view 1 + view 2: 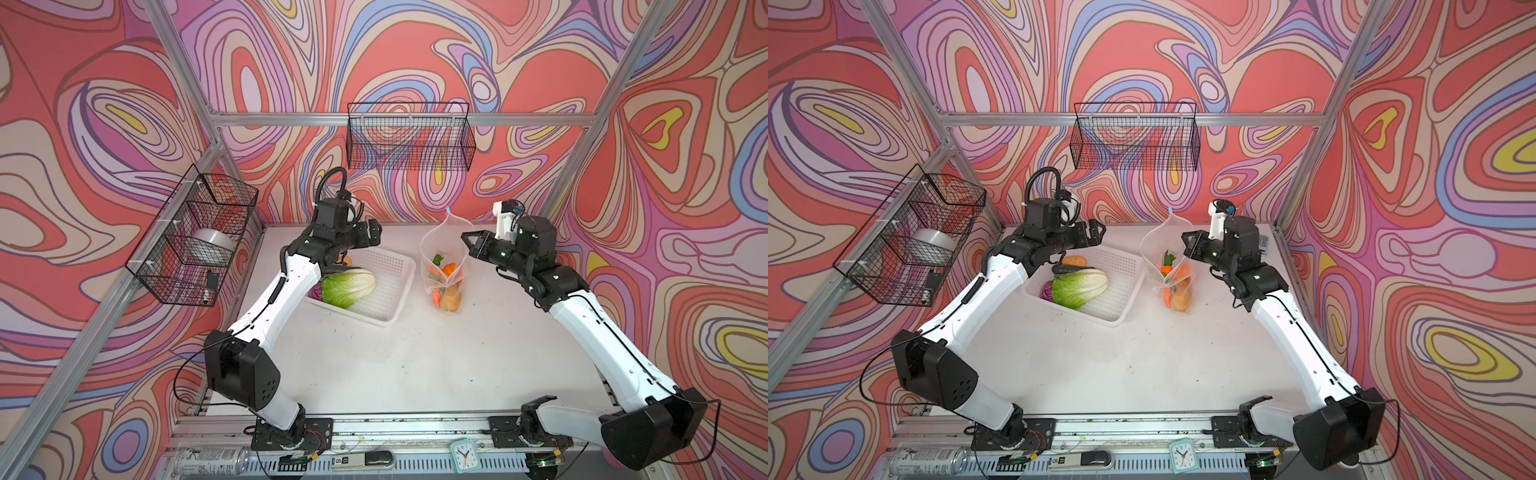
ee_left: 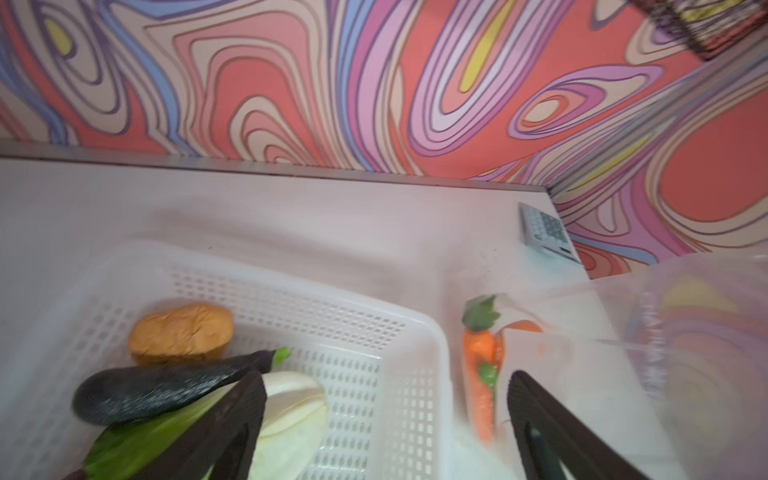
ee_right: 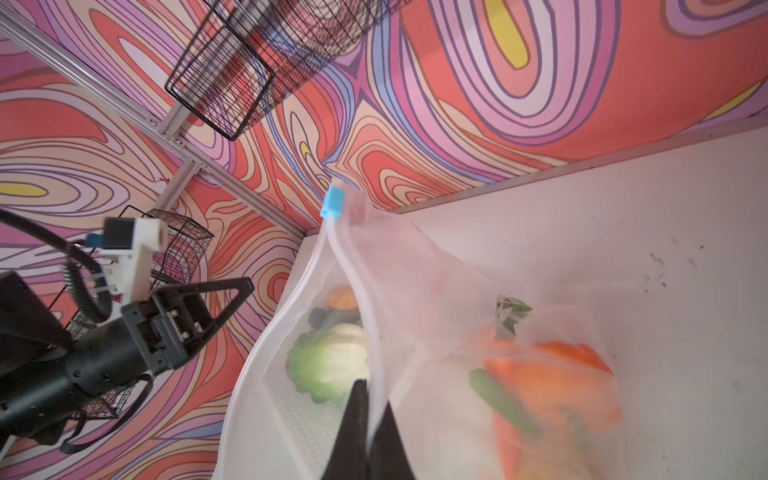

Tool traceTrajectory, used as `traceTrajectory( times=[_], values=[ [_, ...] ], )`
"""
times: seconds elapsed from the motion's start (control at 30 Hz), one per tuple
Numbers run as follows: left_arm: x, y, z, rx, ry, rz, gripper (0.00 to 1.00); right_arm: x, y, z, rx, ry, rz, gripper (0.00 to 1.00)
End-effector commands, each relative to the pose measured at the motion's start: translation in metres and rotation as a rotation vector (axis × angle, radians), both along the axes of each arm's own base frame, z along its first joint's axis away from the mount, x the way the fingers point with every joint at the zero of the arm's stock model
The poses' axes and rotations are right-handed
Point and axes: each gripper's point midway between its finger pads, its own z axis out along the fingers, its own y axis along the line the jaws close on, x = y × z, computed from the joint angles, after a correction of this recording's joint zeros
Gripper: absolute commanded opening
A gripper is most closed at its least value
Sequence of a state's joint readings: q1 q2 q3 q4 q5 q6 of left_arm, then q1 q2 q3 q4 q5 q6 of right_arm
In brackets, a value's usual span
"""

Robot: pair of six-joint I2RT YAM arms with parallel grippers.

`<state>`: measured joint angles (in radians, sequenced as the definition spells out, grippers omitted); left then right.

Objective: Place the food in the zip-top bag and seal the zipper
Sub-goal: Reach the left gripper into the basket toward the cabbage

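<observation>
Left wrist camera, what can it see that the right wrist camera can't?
Only the left wrist view shows the grey keypad in a corner of the table. Only the right wrist view shows the light-blue slider at the top of the zip-top bag, and the right end effector shut on the bag's edge. Both show the napa cabbage in the white basket, the orange vegetables inside the bag, and the open left end effector.

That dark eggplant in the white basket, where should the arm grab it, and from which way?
Probably the thick middle of the eggplant, from straight above, jaws across its width. It lies flat and uncovered, with the cabbage and the potato close on either side, so a sideways approach looks cramped.
</observation>
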<state>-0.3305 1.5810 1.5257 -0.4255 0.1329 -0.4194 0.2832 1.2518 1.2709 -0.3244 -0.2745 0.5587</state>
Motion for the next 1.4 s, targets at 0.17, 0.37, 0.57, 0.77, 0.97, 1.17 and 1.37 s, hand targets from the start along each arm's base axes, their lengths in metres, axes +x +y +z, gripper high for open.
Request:
traceTrajectory(
  times=[0.17, 0.37, 0.57, 0.77, 0.97, 1.17, 1.37],
  values=[
    [-0.017, 0.06, -0.078, 0.087, 0.223, 0.143, 0.93, 0.008, 0.001, -0.02, -0.021, 0.04, -0.013, 0.0],
    [-0.011, 0.094, -0.127, 0.14, 0.35, 0.227, 0.93, 0.009, 0.001, -0.029, -0.016, 0.065, -0.02, 0.0],
    [-0.012, 0.104, -0.166, 0.16, 0.45, 0.27, 0.93, 0.009, -0.001, -0.032, -0.017, 0.074, -0.029, 0.0],
    [-0.014, 0.081, -0.194, 0.044, 0.527, 0.215, 0.91, 0.01, 0.0, -0.032, -0.01, 0.075, -0.027, 0.0],
    [-0.014, 0.05, -0.194, -0.012, 0.531, 0.153, 0.89, 0.01, 0.001, -0.033, -0.005, 0.075, -0.027, 0.0],
    [-0.016, 0.014, -0.188, -0.04, 0.521, 0.093, 0.89, 0.01, 0.0, -0.034, -0.004, 0.075, -0.028, 0.0],
    [-0.015, 0.008, -0.174, -0.007, 0.496, 0.08, 0.9, 0.008, -0.001, -0.034, -0.011, 0.074, -0.028, 0.0]
  ],
)
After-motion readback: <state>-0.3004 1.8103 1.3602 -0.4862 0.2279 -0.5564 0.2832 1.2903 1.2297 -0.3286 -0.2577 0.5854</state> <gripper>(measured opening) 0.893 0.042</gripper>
